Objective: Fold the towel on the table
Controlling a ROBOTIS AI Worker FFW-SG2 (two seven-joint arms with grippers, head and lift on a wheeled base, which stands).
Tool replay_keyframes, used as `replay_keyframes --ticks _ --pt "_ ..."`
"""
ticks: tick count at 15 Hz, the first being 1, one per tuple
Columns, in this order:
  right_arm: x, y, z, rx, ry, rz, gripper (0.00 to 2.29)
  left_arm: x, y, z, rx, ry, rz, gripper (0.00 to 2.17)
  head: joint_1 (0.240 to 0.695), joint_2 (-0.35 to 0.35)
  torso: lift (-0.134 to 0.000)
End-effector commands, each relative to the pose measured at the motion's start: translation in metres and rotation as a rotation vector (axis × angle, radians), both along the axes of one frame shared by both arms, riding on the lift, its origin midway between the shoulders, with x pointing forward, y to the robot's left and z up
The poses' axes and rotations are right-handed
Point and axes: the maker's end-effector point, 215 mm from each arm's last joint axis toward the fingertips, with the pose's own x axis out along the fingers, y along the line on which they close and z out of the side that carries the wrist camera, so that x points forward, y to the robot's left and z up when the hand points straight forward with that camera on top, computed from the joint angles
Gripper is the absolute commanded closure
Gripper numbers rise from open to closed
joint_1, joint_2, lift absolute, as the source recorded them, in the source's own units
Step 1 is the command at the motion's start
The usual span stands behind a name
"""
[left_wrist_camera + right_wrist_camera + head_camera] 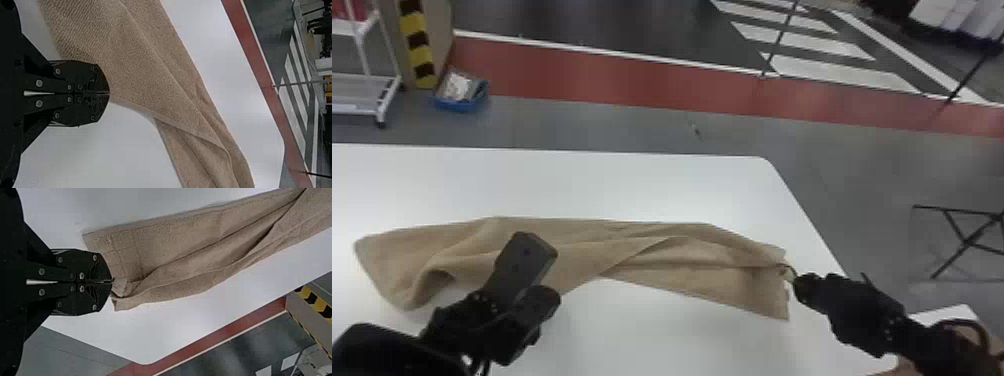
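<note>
A tan towel (572,250) lies in a long, crumpled band across the white table, its left part rumpled and a fold crossing its middle. My left gripper (537,265) is over the towel's near edge, left of the middle. In the left wrist view the left gripper (109,93) is shut with nothing visible between its fingers, beside the towel (137,70). At the towel's right end is my right gripper (794,284). The right wrist view has the right gripper (111,282) shut on a pinched bit of the towel (188,254) near its end.
The white table (582,180) has its right edge just beyond the right gripper. On the floor past the table are a blue bin (461,102) and a white cart (362,95) at the left, and a black metal stand (967,240) at the right.
</note>
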Motion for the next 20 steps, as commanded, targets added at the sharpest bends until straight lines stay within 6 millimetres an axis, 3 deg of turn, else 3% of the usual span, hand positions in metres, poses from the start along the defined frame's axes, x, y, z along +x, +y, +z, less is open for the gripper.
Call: replay_keyframes --ticks 1,2,3,12,14,16,18,20 --pt "0.0 0.0 0.0 0.001 0.0 0.0 1.95 -0.001 0.002 0.006 -0.015 -0.015 0.01 1.12 0.695 -0.35 -0.125" --pt "-0.001 -0.001 0.0 0.001 0.001 -0.005 1.95 -0.002 0.002 0.01 -0.021 -0.03 0.01 0.68 0.695 -0.35 -0.125" --pt "-0.001 -0.001 0.0 0.001 0.001 -0.005 1.95 -0.002 0.0 0.019 -0.031 -0.05 0.005 0.43 0.695 -0.35 -0.125" --pt "-0.005 -0.004 -0.001 0.01 0.001 -0.011 1.95 -0.003 0.001 0.002 -0.006 -0.021 -0.004 0.43 0.695 -0.35 -0.125" --pt "-0.005 -0.004 -0.001 0.011 0.001 -0.011 1.95 0.002 0.004 -0.002 0.011 -0.021 0.004 0.48 0.695 -0.35 -0.125" --pt "-0.005 -0.005 0.0 0.01 -0.001 -0.01 1.95 0.007 0.013 -0.007 0.052 -0.031 0.024 0.95 0.695 -0.35 -0.125" --pt "-0.006 -0.008 0.001 0.01 -0.002 -0.017 1.95 0.008 0.019 -0.007 0.051 -0.026 0.035 1.0 0.695 -0.35 -0.125" --pt "-0.005 -0.007 0.001 0.014 -0.006 -0.016 1.95 0.01 0.026 0.002 0.039 -0.03 0.051 1.33 0.695 -0.35 -0.125"
